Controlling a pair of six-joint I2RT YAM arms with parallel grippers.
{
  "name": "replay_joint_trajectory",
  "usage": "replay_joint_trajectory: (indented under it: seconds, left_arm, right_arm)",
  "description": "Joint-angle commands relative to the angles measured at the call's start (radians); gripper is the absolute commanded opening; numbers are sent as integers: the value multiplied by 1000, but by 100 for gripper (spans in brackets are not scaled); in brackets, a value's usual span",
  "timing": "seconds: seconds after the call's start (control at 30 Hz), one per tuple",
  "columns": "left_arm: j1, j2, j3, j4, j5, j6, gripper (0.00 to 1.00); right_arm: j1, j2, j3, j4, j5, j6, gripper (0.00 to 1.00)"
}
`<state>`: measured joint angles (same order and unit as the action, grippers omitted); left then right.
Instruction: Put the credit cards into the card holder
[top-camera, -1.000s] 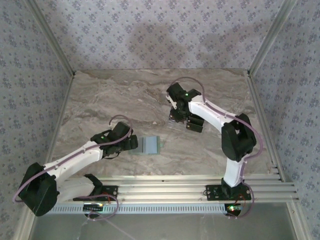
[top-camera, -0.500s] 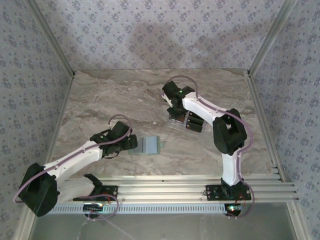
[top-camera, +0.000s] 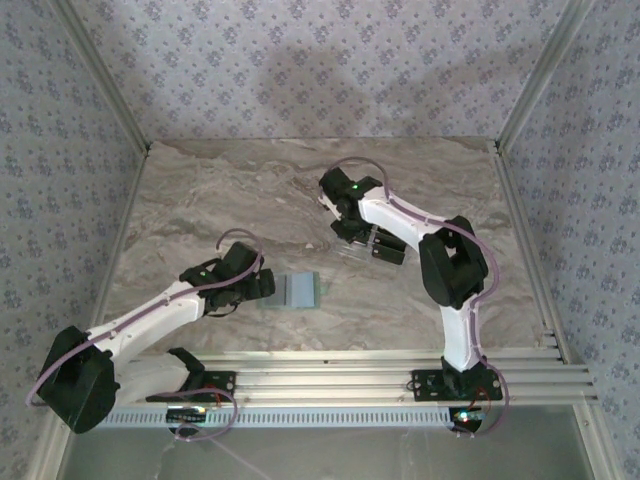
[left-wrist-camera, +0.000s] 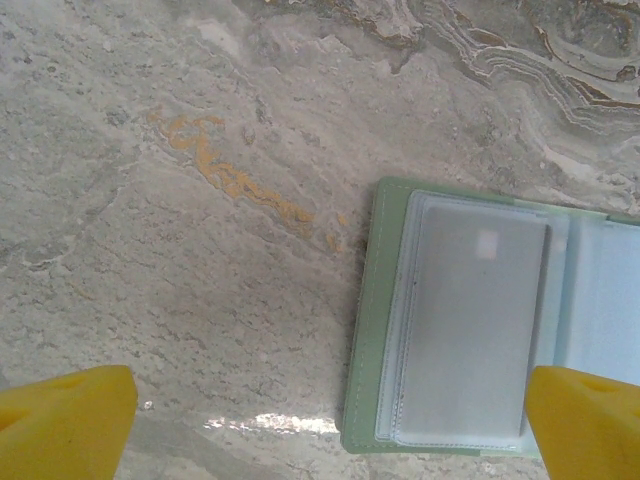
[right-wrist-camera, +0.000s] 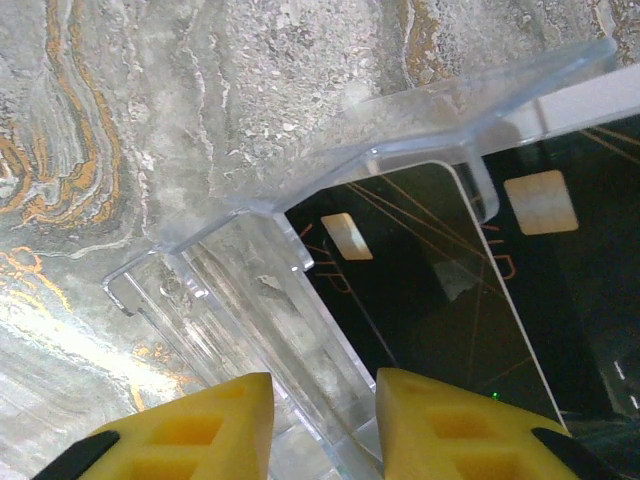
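The card holder (left-wrist-camera: 460, 320) lies opened flat on the marble, pale green, with a grey card behind its clear pocket; in the top view the card holder (top-camera: 300, 290) sits at centre. My left gripper (left-wrist-camera: 325, 430) hovers over its left edge, open wide, both yellow fingertips (left-wrist-camera: 60, 420) apart from it. Two black credit cards (right-wrist-camera: 420, 270) with orange lines lean in a clear acrylic stand (right-wrist-camera: 250, 290). My right gripper (right-wrist-camera: 320, 420) hangs above that stand, open a narrow way, its jaws either side of a clear ridge just left of the nearest card. In the top view the right gripper (top-camera: 352, 238) is beside the cards (top-camera: 388, 248).
The marble table (top-camera: 200, 200) is walled by patterned panels on three sides. Aluminium rails (top-camera: 350, 385) run along the near edge by the arm bases. Open tabletop lies at the back and left.
The right arm has swung its gripper a little left and down over the stand, and its jaws have narrowed. The left arm and card holder have not moved.
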<state>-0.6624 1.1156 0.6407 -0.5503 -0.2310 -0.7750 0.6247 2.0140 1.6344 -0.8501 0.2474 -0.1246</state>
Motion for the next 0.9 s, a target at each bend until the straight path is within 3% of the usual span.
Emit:
replay_joint_trajectory:
  seconds: [0.0,0.87]
  left_arm:
    - [8,0,10,-5,7,7,100]
    - [8,18,14,16,20,17,100]
  right_arm:
    - [5,-1,2,-43,6,-16,30]
    - [-1,-19,46,-90,10,-61,19]
